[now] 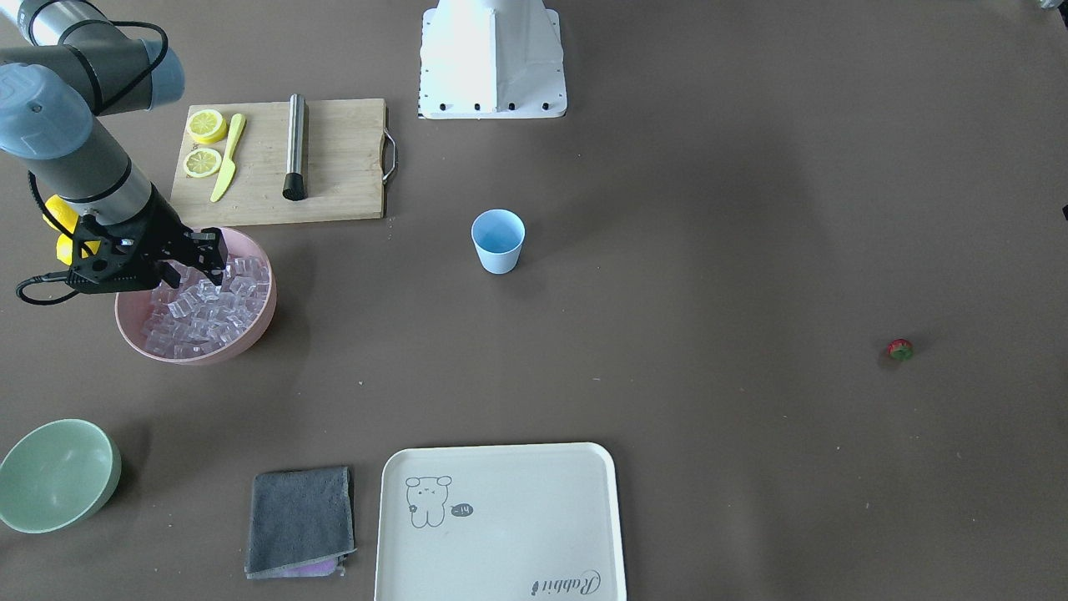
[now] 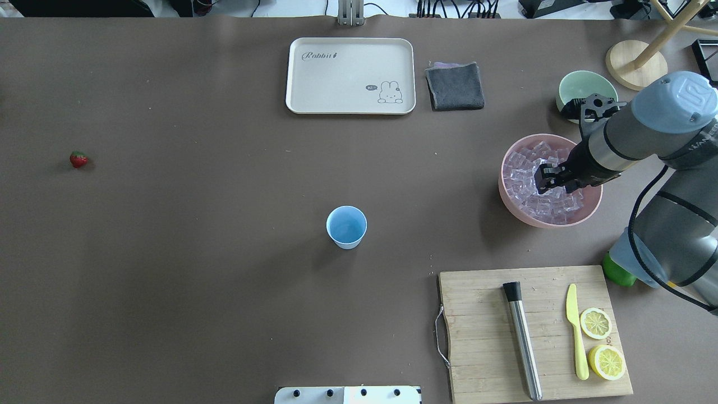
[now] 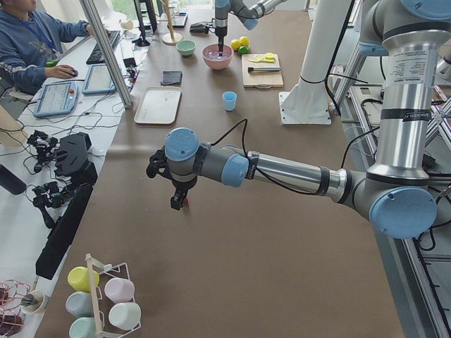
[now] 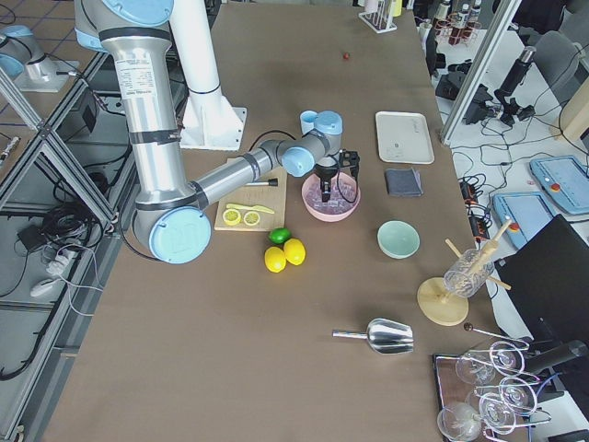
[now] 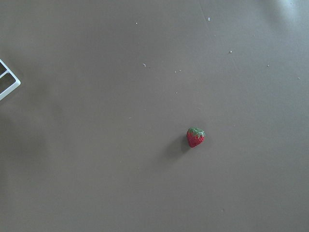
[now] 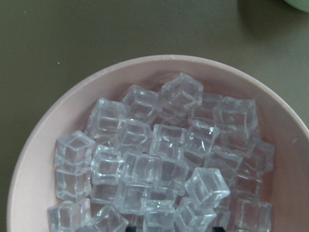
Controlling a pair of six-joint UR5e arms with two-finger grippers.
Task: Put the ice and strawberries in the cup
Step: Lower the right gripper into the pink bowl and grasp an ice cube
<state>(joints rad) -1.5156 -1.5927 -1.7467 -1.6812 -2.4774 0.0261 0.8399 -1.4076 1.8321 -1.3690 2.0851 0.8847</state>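
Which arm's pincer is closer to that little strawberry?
The left. The left pincer hangs close above the strawberry, at the table's left end. The right pincer is far across the table, just above the ice in the pink bowl.

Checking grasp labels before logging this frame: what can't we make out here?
- Right gripper: tips just above the ice; overhead and front views too small, wrist view cuts them off at its bottom edge. Open, shut or gripping a cube: cannot tell.
- Left gripper: only in the left side view, over the strawberry; jaw state cannot tell.
- Lime: overhead, mostly hidden by the right arm.
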